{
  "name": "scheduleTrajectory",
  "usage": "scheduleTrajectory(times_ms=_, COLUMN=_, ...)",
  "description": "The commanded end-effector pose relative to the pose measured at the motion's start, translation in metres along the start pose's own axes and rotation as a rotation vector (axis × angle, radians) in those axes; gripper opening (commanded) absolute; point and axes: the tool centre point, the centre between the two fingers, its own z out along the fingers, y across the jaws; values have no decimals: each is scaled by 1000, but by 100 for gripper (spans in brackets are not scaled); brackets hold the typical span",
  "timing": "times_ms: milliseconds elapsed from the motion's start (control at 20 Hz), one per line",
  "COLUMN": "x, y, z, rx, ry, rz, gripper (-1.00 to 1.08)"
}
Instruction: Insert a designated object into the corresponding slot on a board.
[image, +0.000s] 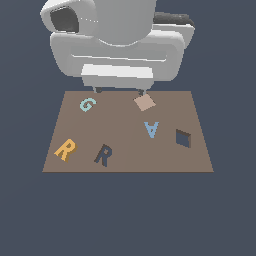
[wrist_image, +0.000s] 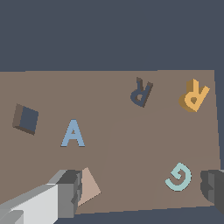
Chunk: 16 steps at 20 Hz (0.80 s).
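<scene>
Hanging above the far edge of the brown board (image: 125, 160), my gripper (wrist_image: 140, 192) has its two fingers (wrist_image: 70, 192) spread wide apart and holds nothing. One finger is right beside the small tan tile (image: 144, 102). The teal G (image: 87, 104) sits near the other. Farther off, the orange R (image: 65, 149) lies flat on the board, close beside the dark R.
</scene>
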Motion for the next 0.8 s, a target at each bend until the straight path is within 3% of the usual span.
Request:
scheduleTrajectory(times_ms=0, x=0, y=0, z=0, rx=0, ry=0, rz=0, gripper=100)
scheduleTrajectory(times_ms=400, x=9, y=9, z=11, rx=1, ry=-4, rz=40, gripper=100)
scheduleTrajectory(times_ms=750, x=29, y=34, z=39, rx=5, ry=-14, rz=141, gripper=100)
